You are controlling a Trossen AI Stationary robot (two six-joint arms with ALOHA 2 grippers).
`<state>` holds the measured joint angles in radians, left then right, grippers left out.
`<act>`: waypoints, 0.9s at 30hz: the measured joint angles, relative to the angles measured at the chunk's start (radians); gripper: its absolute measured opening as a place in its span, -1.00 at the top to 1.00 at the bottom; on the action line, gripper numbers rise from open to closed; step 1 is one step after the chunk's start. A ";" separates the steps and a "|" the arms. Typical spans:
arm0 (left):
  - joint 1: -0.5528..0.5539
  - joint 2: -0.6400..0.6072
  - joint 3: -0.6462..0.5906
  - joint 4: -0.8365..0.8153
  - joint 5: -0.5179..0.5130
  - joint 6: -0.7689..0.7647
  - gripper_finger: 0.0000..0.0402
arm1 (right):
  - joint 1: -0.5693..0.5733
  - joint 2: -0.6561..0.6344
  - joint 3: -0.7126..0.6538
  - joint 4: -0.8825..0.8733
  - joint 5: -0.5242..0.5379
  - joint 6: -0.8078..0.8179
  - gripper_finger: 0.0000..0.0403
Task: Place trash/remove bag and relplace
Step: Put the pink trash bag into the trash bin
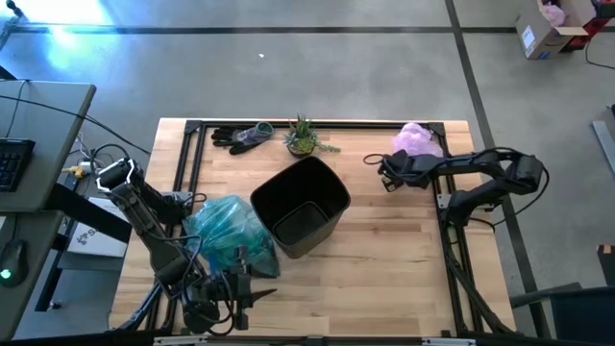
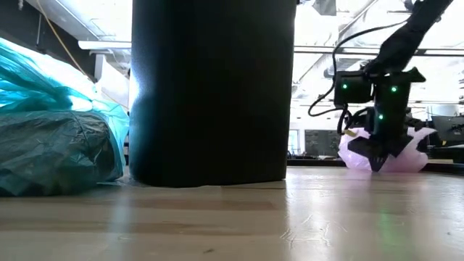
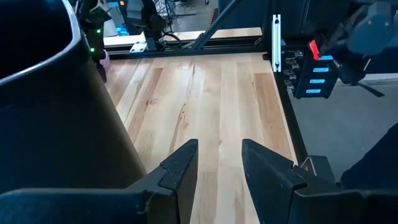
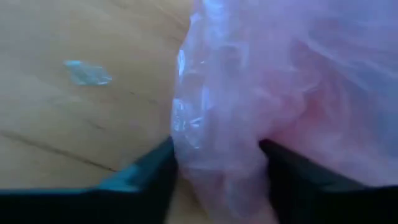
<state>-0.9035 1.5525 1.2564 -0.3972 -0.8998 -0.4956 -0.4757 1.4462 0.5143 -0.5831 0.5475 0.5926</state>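
I have the right gripper (image 4: 217, 168) down at the far right corner of the table, its fingers spread wide with the pale pink bag (image 4: 286, 93) bulging between them, not yet pinched. To do this pickup well, I would push a little deeper so both pads get past the loose outer fold, then close slowly and lift straight up, because thin film like this slips or tears if I catch only a wrinkle (the wrist camera is so close that I cannot be sure how much plastic sits between the fingers). The black bin (image 1: 301, 205) stands unlined in the middle of the table, so I judge this pink bag to be the replacement liner, and I want a grip near its open edge if I can find it. The teal bag (image 1: 229, 234) lies just left of the bin, slumped, bulging and wrinkled, apparently already pulled out; from the low camera it looks translucent above and darker where it rests on the wood. My left gripper (image 3: 219, 165) waits near the front left, beside the bin, jaws partly apart with nothing between them. A small clear scrap (image 4: 87, 72) lies on the wood near the pink bag.
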 joint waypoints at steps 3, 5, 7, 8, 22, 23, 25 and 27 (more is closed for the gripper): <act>0.001 0.007 0.000 0.000 -0.002 -0.001 0.46 | 0.047 -0.005 -0.039 0.061 -0.008 0.015 0.47; 0.007 0.007 0.000 0.002 -0.002 -0.006 0.46 | 0.097 -0.015 -0.043 0.061 -0.029 0.019 0.85; 0.010 0.007 0.000 0.003 -0.001 -0.023 0.46 | 0.149 -0.031 -0.030 0.037 -0.055 0.044 0.92; 0.013 0.007 0.000 0.003 -0.001 -0.028 0.46 | 0.174 -0.042 -0.019 0.030 -0.074 0.068 0.95; 0.013 0.007 0.000 -0.001 0.001 -0.061 0.46 | 0.773 -0.410 0.232 0.025 0.283 0.303 1.00; 0.014 0.007 0.000 0.000 -0.002 -0.061 0.46 | 0.820 -0.435 0.253 0.054 0.328 0.271 1.00; 0.013 0.007 0.000 0.008 -0.030 -0.051 0.46 | 0.912 -0.469 0.297 0.114 0.400 0.204 1.00; 0.013 0.007 0.000 0.050 -0.076 -0.015 0.46 | 0.997 -0.482 0.339 0.182 0.453 0.116 1.00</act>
<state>-0.8902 1.5597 1.2560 -0.3477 -0.9762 -0.5101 0.5213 0.9639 0.8536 -0.4009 1.0007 0.7081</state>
